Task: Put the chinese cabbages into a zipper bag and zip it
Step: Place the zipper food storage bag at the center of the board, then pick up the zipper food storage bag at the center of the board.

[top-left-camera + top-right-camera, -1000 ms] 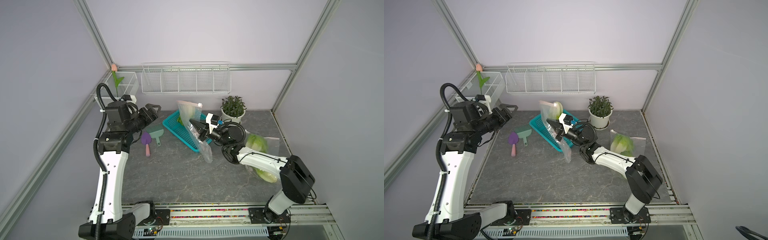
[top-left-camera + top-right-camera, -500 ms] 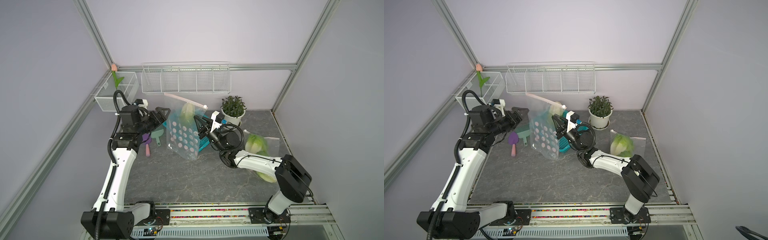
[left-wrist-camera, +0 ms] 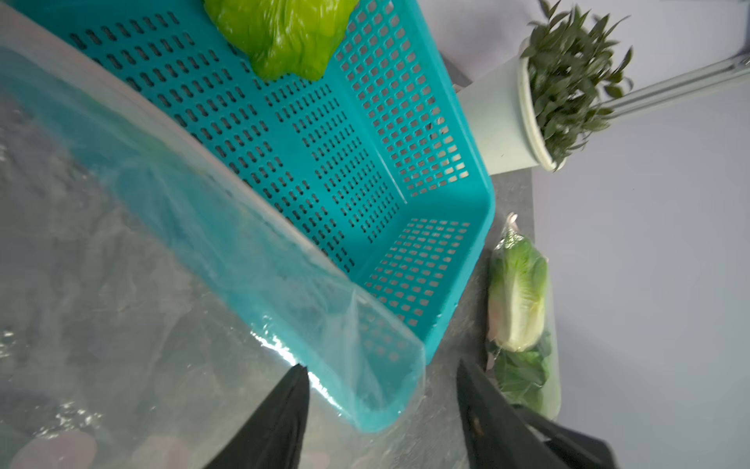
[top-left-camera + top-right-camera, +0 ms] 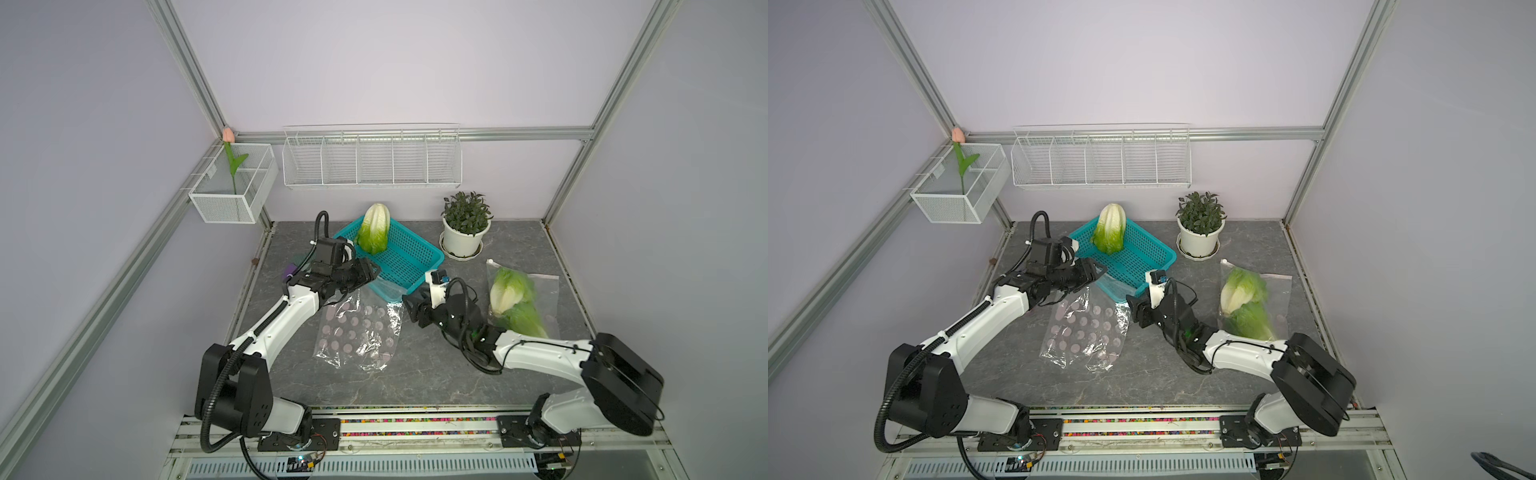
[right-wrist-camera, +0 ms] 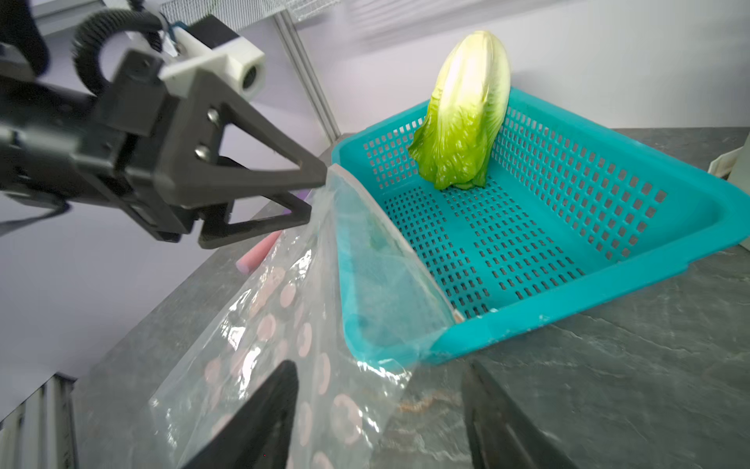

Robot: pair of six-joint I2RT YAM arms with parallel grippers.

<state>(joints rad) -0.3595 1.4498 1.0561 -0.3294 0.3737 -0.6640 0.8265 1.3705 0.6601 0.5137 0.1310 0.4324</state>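
The basket (image 4: 409, 266) is teal, the cabbage (image 4: 374, 232) green-white, the clear bag (image 4: 357, 328) pink-dotted, the table (image 4: 415, 374) grey-veined.

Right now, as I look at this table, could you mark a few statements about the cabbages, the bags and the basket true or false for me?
1. A cabbage head leans in the teal basket. True.
2. The potted plant sits inside the basket. False: it stands on the table beside the basket.
3. The dotted bag holds a cabbage. False: it looks empty, and its top edge is draped over the basket's rim.
4. The plain clear bag has packed cabbage in it. True.
5. The right gripper is clamped on the dotted bag. False: its jaws stand open.
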